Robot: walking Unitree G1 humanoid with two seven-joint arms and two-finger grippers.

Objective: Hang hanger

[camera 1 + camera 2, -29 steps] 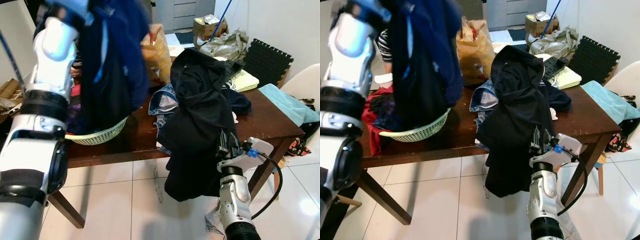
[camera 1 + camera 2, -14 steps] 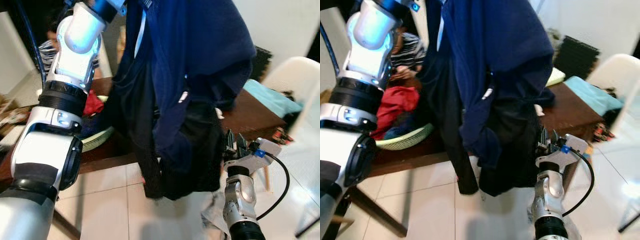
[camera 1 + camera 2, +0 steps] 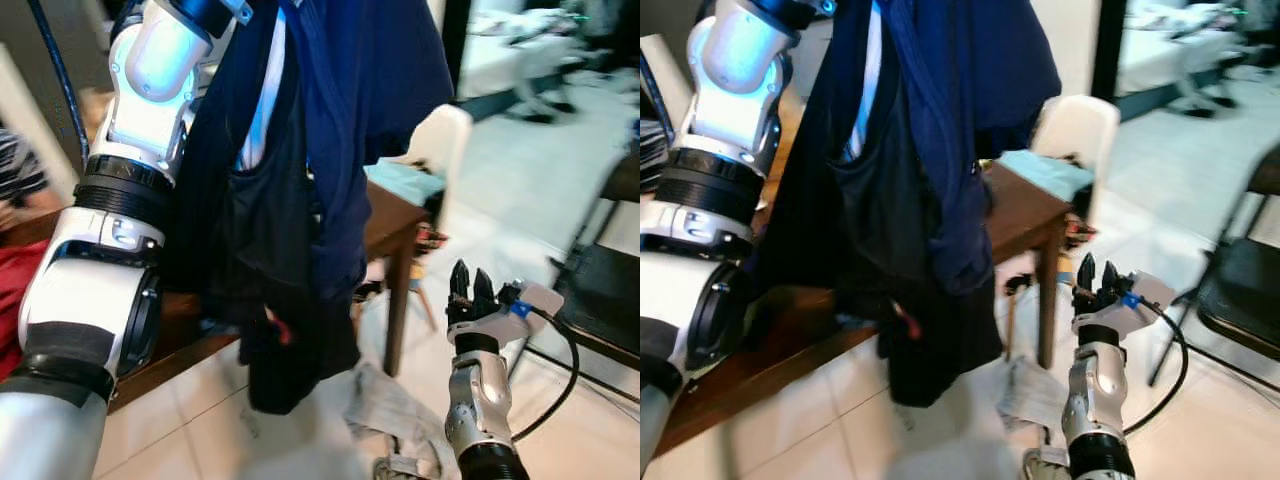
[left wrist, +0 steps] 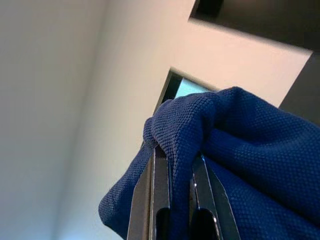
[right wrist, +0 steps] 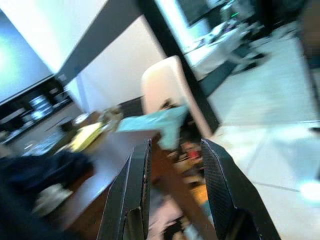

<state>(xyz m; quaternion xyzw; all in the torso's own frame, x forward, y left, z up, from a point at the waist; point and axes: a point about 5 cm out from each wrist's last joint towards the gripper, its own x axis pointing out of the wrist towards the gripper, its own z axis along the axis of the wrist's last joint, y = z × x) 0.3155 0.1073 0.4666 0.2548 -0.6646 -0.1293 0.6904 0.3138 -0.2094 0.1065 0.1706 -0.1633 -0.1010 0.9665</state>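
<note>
My left arm (image 3: 150, 90) is raised high, and a dark blue garment (image 3: 370, 120) hangs from it over a black garment (image 3: 270, 230), reaching down in front of the table. In the left wrist view my left gripper (image 4: 177, 155) is shut on a fold of the blue fabric (image 4: 240, 150); whatever lies under the fabric is hidden. Low on the right, my right gripper (image 3: 468, 285) points forward, open and holding nothing. Its fingers (image 5: 135, 190) frame the table corner and a chair.
A brown table (image 3: 390, 215) with a teal cloth (image 3: 400, 180) stands behind the garments, a white chair (image 3: 435, 135) beyond it. A black folding chair (image 3: 610, 280) is at the right. Crumpled cloth (image 3: 390, 410) lies on the tiled floor. A person's striped sleeve (image 3: 15, 175) is at far left.
The camera has swung to the right, so the table and basket slid left and a room with a folding chair came into view. The left gripper still holds the garments up.
</note>
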